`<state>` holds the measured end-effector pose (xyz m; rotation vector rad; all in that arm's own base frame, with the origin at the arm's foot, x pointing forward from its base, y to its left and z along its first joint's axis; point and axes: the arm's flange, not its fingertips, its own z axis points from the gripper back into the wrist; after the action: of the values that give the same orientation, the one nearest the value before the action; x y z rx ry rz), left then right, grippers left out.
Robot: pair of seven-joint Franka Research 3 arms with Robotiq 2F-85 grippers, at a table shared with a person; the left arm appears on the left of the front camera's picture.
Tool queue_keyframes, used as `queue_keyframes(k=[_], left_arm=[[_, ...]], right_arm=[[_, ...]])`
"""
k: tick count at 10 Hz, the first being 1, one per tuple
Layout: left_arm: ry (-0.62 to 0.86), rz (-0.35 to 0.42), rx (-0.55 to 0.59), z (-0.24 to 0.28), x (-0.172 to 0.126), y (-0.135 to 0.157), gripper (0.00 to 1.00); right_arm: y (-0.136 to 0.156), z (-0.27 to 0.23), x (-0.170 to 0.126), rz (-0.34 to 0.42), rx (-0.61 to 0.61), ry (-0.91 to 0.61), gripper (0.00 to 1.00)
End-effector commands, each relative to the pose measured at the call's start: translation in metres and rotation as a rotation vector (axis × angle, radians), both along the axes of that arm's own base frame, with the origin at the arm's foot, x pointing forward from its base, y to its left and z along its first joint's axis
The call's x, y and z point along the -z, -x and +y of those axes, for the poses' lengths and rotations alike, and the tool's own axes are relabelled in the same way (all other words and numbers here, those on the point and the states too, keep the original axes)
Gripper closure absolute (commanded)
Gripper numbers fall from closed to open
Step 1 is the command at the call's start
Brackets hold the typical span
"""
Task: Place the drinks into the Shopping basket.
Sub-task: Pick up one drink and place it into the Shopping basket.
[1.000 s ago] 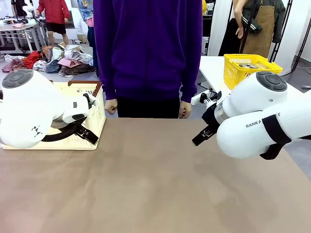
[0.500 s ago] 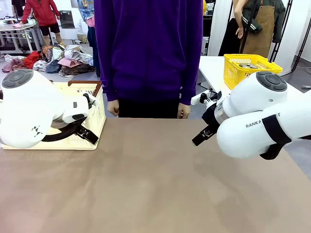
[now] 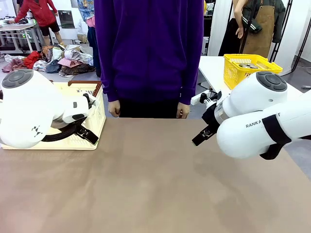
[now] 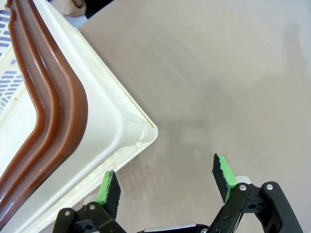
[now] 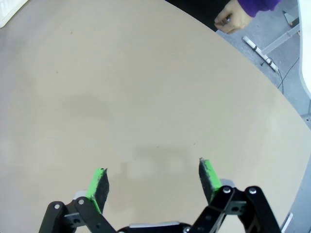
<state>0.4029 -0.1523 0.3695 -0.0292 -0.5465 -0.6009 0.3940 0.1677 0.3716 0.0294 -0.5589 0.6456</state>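
Observation:
The drinks are out of view. The Shopping basket (image 3: pixel 97 121), cream-white with brown handles, stands at the table's left side behind my left arm. In the left wrist view its corner (image 4: pixel 121 131) lies just beyond my left gripper (image 4: pixel 167 179), which is open and empty over the tabletop. My right gripper (image 5: pixel 153 179) is open too, with nothing between its green pads, hovering above bare table. In the front view both arms are folded back at the table's sides. A person in a purple sweater (image 3: pixel 148 48) stands at the far edge, a hand (image 5: pixel 233 17) hanging loosely.
A yellow mesh basket (image 3: pixel 250 68) sits on a white table behind at the right. Clothes are piled on the floor far left. The brown tabletop (image 3: pixel 155 184) stretches between the arms.
The person's hands have shifted slightly at the table's far edge. Neither arm has moved.

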Motion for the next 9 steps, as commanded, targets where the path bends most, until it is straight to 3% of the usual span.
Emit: queue_keyframes(k=[1, 3, 4, 5, 7, 8, 9], left_arm=[[0.037, 0.067, -0.013, 0.003, -0.006, 0.003, 0.00], [0.202, 0.376, 0.028, 0.000, -0.024, 0.017, 0.00], [0.271, 0.484, 0.002, -0.003, -0.035, 0.025, 0.00], [0.374, 0.497, 0.056, 0.003, -0.048, 0.035, 0.00], [0.596, 0.513, 0.144, 0.053, -0.093, 0.056, 0.00], [0.742, 0.440, 0.161, 0.112, -0.129, 0.074, 0.00], [0.836, 0.296, 0.074, 0.168, -0.150, 0.088, 0.00]], right_arm=[[0.005, 0.000, 0.001, 0.105, 0.006, -0.024, 0.00], [0.021, 0.000, -0.025, 0.334, 0.072, -0.148, 0.00], [0.026, -0.005, -0.036, 0.451, 0.143, -0.199, 0.00], [0.035, -0.017, -0.052, 0.532, 0.144, -0.331, 0.00], [0.062, -0.072, -0.097, 0.665, -0.018, -0.667, 0.00], [0.085, -0.125, -0.123, 0.638, 0.015, -0.839, 0.00], [0.109, -0.181, -0.138, 0.571, 0.081, -0.973, 0.00]])
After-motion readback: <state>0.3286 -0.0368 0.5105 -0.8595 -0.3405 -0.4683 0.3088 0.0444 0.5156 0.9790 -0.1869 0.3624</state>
